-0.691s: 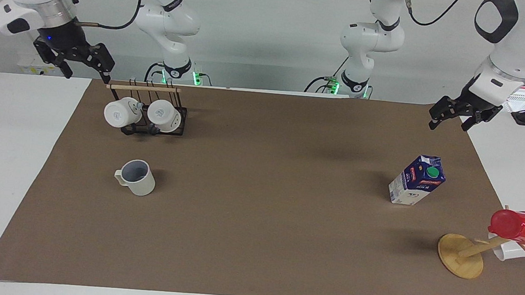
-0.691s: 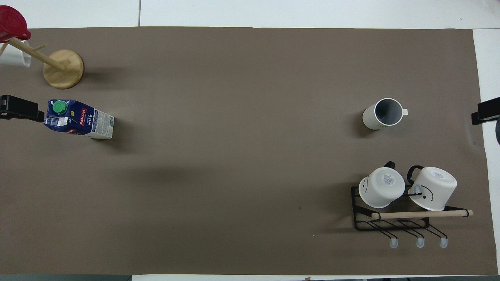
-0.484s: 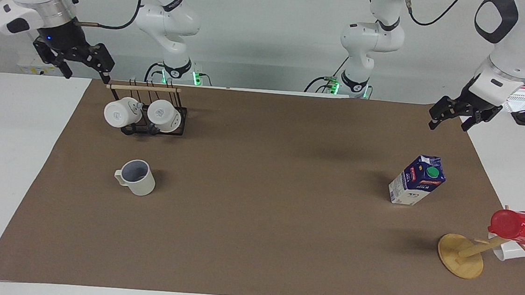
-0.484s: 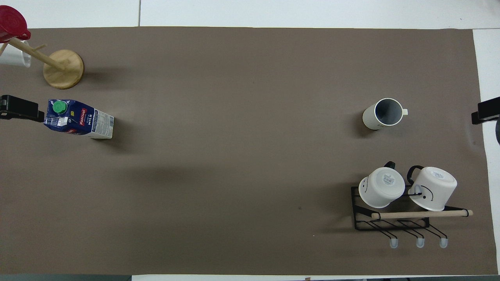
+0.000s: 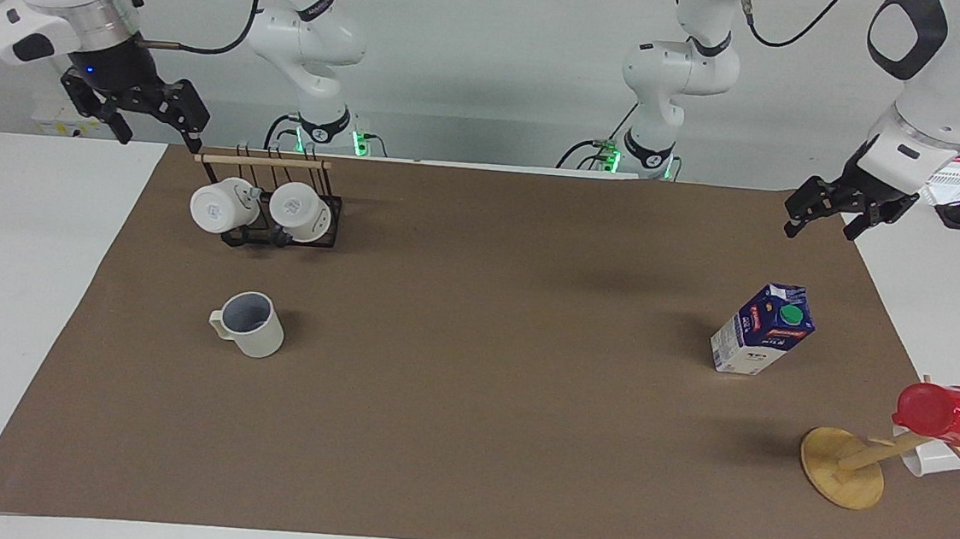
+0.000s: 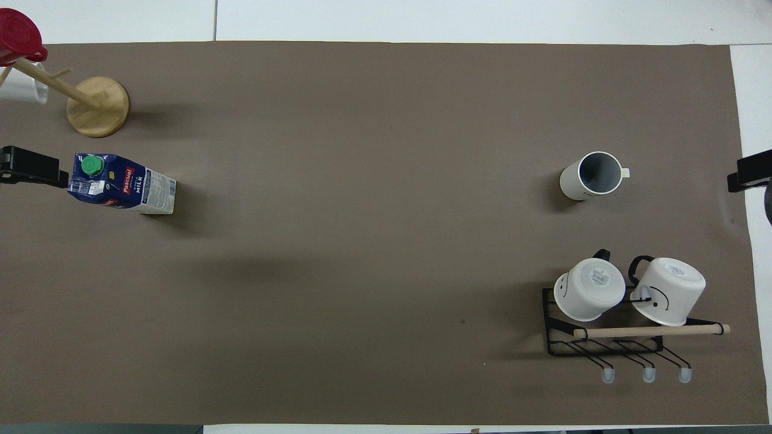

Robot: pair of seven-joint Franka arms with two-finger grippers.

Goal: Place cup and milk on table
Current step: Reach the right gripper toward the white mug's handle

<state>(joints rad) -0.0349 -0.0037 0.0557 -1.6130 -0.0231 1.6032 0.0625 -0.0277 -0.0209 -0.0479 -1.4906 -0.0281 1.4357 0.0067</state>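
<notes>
The cup [image 5: 249, 324], cream with a grey-blue inside, stands upright on the brown paper of the table [image 5: 466, 440], farther from the robots than the mug rack; it also shows in the overhead view [image 6: 591, 175]. The milk [image 5: 762, 329], a blue and white carton with a green cap, stands on the paper toward the left arm's end [image 6: 120, 184]. My right gripper [image 5: 161, 135] is open and empty, raised over the paper's edge by the cup. My left gripper [image 5: 819, 228] is open and empty, raised over the paper's edge by the milk.
A black wire rack [image 5: 277, 232] with a wooden bar holds two white mugs [image 6: 627, 292] near the robots at the right arm's end. A wooden mug tree [image 5: 843, 469] with a red cup [image 5: 944, 413] and a white cup stands beside the milk, farther from the robots.
</notes>
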